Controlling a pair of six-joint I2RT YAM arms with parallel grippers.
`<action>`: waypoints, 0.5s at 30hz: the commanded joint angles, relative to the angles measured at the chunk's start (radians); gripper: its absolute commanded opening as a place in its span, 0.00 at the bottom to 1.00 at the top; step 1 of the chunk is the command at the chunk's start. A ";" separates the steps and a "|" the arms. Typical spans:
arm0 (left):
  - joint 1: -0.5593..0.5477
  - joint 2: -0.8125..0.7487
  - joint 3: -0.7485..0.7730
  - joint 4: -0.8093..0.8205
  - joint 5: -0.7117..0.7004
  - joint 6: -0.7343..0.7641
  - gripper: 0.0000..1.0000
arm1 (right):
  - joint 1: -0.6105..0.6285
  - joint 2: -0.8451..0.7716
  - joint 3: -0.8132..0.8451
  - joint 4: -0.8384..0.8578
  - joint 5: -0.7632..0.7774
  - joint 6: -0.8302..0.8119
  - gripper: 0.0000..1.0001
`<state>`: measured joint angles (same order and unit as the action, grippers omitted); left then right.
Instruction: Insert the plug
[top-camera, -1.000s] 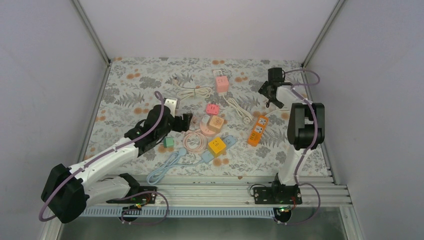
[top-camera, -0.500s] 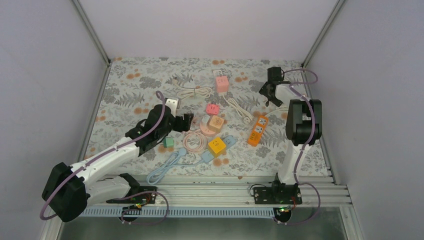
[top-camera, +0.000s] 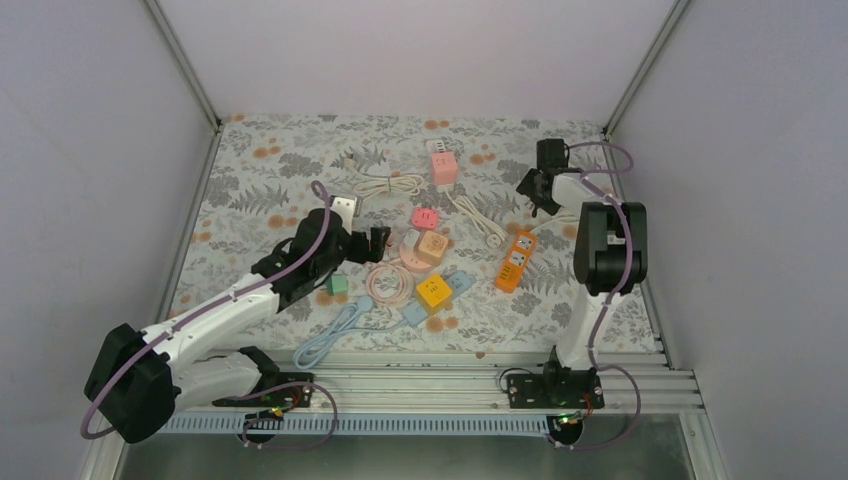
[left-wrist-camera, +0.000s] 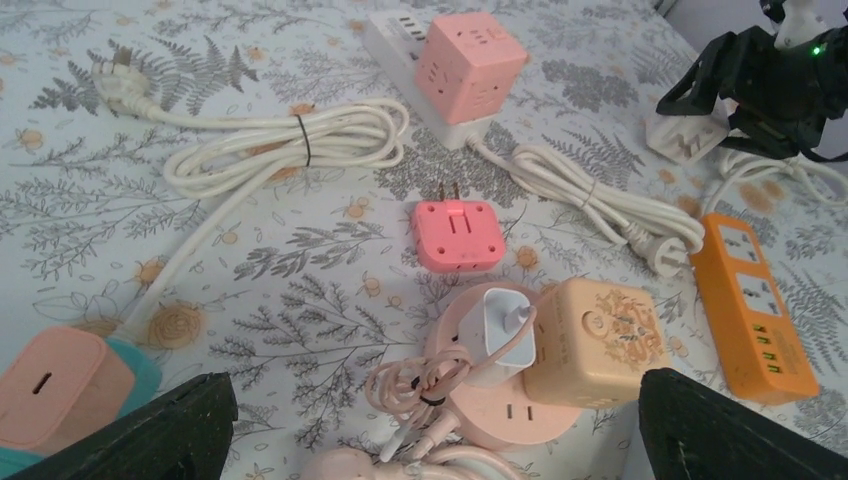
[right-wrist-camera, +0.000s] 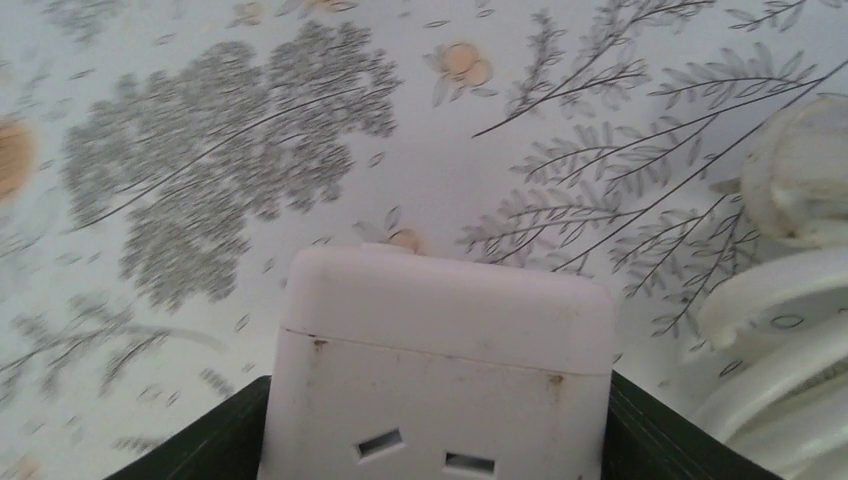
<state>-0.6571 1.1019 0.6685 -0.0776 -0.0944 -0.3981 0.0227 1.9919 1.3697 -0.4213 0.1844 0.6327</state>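
Frame bottom: right gripper (right-wrist-camera: 440, 445) is pinching the white socket block (right-wrist-camera: 440, 330), ideally centred and level; left gripper (left-wrist-camera: 430, 400) is standing spread.

The left arm (top-camera: 230, 300) is stretched low and forward, angled rightward, and the left hand (top-camera: 377, 239) is held with its fingers (left-wrist-camera: 150, 430) spread wide. The right arm (top-camera: 603, 250) is folded upright and reached far forward; the right hand (top-camera: 535, 195) is pointed down, its fingers (right-wrist-camera: 215, 445) pressed against both sides of a white socket block (right-wrist-camera: 440, 370).
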 joint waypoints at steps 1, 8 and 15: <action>0.008 -0.043 -0.002 0.090 0.037 0.005 1.00 | -0.009 -0.166 -0.061 0.115 -0.166 -0.079 0.60; 0.034 -0.064 0.031 0.210 0.206 0.052 1.00 | -0.007 -0.406 -0.222 0.300 -0.725 -0.148 0.58; 0.077 0.001 0.116 0.340 0.433 -0.044 1.00 | 0.044 -0.574 -0.333 0.502 -1.146 -0.101 0.58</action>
<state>-0.5968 1.0695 0.7143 0.1318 0.1699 -0.3912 0.0334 1.4868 1.0733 -0.0937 -0.6315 0.5232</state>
